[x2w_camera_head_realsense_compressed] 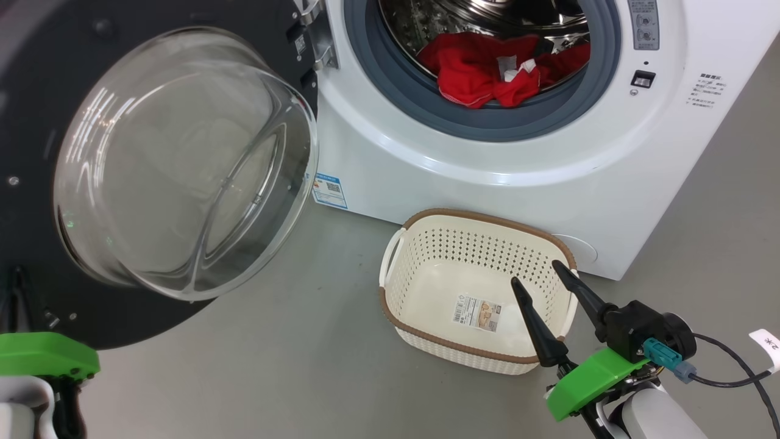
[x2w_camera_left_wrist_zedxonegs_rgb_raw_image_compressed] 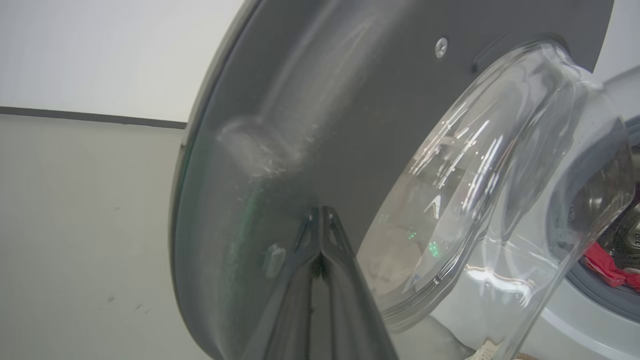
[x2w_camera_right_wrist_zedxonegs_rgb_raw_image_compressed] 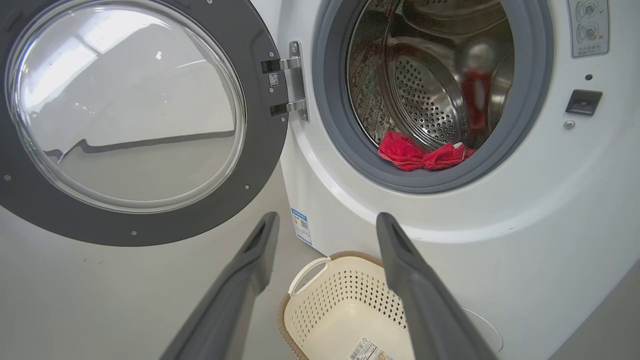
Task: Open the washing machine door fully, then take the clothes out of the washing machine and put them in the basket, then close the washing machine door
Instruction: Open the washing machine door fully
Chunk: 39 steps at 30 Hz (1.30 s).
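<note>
— Low in the drum (x2w_camera_head_realsense_compressed: 439, 18), at its front lip: red clothes (x2w_camera_head_realsense_compressed: 481, 76), not yet out. Step?
— Opening the door (x2w_camera_head_realsense_compressed: 36, 91), probably nearly done; swung wide, left of the washing machine (x2w_camera_head_realsense_compressed: 548, 171). Next, likely: reaching inside, pinching fabric, dropping into the basket (x2w_camera_head_realsense_compressed: 481, 216) just below.
— Arms?
— Pinched shut: left gripper (x2w_camera_left_wrist_zedxonegs_rgb_raw_image_compressed: 320, 215), tips seemingly touching the door's inner face. Spread wide, empty: right gripper (x2w_camera_head_realsense_compressed: 535, 273), over the basket, pointing at the opening.
</note>
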Available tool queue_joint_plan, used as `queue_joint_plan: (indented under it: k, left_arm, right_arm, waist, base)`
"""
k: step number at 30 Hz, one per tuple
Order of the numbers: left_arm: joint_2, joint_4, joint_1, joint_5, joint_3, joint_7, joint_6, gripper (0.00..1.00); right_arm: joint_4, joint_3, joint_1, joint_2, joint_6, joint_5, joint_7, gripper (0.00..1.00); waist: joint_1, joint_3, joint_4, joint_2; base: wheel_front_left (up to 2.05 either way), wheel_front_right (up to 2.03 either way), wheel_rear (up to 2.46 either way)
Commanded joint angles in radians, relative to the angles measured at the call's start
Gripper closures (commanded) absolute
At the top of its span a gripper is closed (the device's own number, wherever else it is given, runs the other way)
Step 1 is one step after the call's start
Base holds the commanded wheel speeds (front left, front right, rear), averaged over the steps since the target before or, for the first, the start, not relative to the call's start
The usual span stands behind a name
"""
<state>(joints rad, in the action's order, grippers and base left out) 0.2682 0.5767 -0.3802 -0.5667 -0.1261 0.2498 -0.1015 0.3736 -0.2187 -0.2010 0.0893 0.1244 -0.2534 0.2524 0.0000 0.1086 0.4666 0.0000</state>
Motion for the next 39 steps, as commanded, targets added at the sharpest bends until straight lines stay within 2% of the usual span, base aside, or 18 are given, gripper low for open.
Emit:
queue_joint_plan:
  k: [1, 4, 13, 14, 15, 16, 17, 23, 26, 34, 39]
  left_arm:
    - [0.069, -0.002, -0.042, 0.015, -0.045, 0.012, 0.010, 1.00]
    - [0.069, 0.013, -0.044, 0.026, -0.044, 0.012, 0.022, 1.00]
    - [0.036, -0.052, -0.018, 0.080, -0.053, 0.012, 0.014, 1.00]
    - [0.030, -0.068, -0.012, 0.085, -0.051, 0.012, 0.013, 0.85]
    - [0.024, -0.085, -0.005, 0.090, -0.051, 0.012, 0.009, 0.64]
    - [0.020, -0.102, 0.003, 0.095, -0.050, 0.012, 0.003, 0.10]
    - [0.018, -0.123, 0.011, 0.099, -0.050, 0.012, -0.003, 0.00]
    - [0.025, -0.291, 0.070, 0.142, -0.042, -0.008, -0.062, 0.00]
    - [0.027, -0.403, 0.105, 0.160, -0.023, -0.033, -0.073, 0.00]
    - [0.000, -0.613, 0.171, 0.164, 0.046, -0.102, -0.064, 0.00]
    - [-0.019, -0.636, 0.203, 0.129, 0.087, -0.116, -0.018, 0.00]
  right_arm:
    - [-0.025, -0.027, -0.025, 0.000, 0.006, -0.003, 0.009, 0.00]
    - [-0.023, -0.027, -0.025, 0.000, 0.006, -0.004, 0.009, 0.00]
    - [-0.023, -0.022, -0.031, -0.007, 0.006, -0.006, 0.009, 0.00]
    - [-0.023, -0.021, -0.031, -0.008, 0.006, -0.007, 0.009, 0.00]
    - [-0.024, -0.020, -0.031, -0.010, 0.006, -0.007, 0.009, 0.00]
    - [-0.025, -0.020, -0.031, -0.012, 0.006, -0.008, 0.009, 0.00]
    - [-0.027, -0.019, -0.031, -0.013, 0.006, -0.010, 0.009, 0.00]
    - [-0.043, -0.002, -0.027, -0.021, 0.006, -0.017, 0.009, 0.00]
    - [-0.057, 0.007, -0.026, -0.025, 0.006, -0.027, 0.009, 0.00]
    - [-0.092, 0.041, -0.016, -0.031, 0.006, -0.015, 0.009, 0.00]
    - [-0.113, 0.058, -0.009, -0.034, 0.006, -0.004, 0.009, 0.00]
  waist:
    - [0.0000, -0.001, -0.005, 0.0000]
    - [0.0000, -0.003, -0.011, 0.0000]
    - [0.0000, -0.011, -0.024, 0.0000]
    - [0.0000, -0.013, -0.026, 0.0000]
    - [0.0000, -0.016, -0.029, 0.0000]
    - [0.0000, -0.019, -0.034, 0.0000]
    - [0.0000, -0.022, -0.038, 0.0000]
    - [0.0000, -0.037, -0.070, 0.0000]
    - [0.0000, -0.043, -0.094, 0.0000]
    - [0.0000, -0.058, -0.175, 0.0000]
    - [0.0000, -0.067, -0.238, 0.0000]
  base:
    - [0.00, 0.00, 0.00]
    - [0.00, 0.00, 0.00]
    - [0.00, 0.00, 0.00]
    - [0.00, 0.00, 0.00]
    - [0.00, 0.00, 0.00]
    - [0.00, 0.00, 0.00]
    - [0.00, 0.00, 0.00]
    - [0.00, 0.00, 0.00]
    - [0.00, 0.00, 0.00]
    - [0.00, 0.00, 0.00]
    - [0.00, 0.00, 0.00]
